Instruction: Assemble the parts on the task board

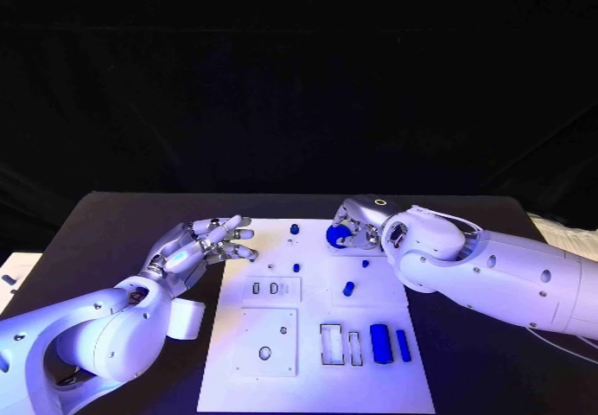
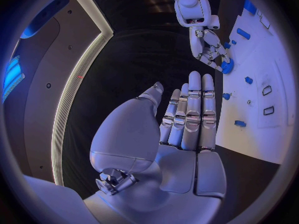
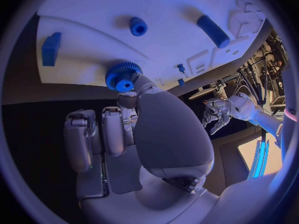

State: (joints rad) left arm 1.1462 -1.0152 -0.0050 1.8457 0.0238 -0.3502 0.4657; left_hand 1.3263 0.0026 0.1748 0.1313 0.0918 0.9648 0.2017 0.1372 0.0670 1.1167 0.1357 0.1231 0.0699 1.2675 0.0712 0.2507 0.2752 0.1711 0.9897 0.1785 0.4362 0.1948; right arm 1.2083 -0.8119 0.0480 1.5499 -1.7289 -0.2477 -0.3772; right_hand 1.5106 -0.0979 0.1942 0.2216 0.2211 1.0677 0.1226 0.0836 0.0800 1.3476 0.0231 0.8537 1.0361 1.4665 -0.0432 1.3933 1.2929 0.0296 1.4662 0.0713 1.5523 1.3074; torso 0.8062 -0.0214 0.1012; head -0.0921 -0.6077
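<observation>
The white task board [image 1: 312, 363] lies in the middle of the black table. My right hand [image 1: 358, 226] is over the board's far part and pinches a round blue toothed knob [image 1: 336, 234] between thumb and a finger. The right wrist view shows the knob [image 3: 122, 76] at the thumb tip, close against the board [image 3: 93, 15]. My left hand [image 1: 206, 246] hovers at the board's left edge with its fingers stretched out and nothing in it. In the left wrist view its fingers [image 2: 193, 109] point toward the board.
Loose blue parts lie on the board: a small peg [image 1: 294, 229], a short piece [image 1: 350, 289], a thick cylinder [image 1: 380, 343] and a thin one [image 1: 403, 345]. A white box [image 1: 187, 318] left of the board is part of my left arm, at the wrist.
</observation>
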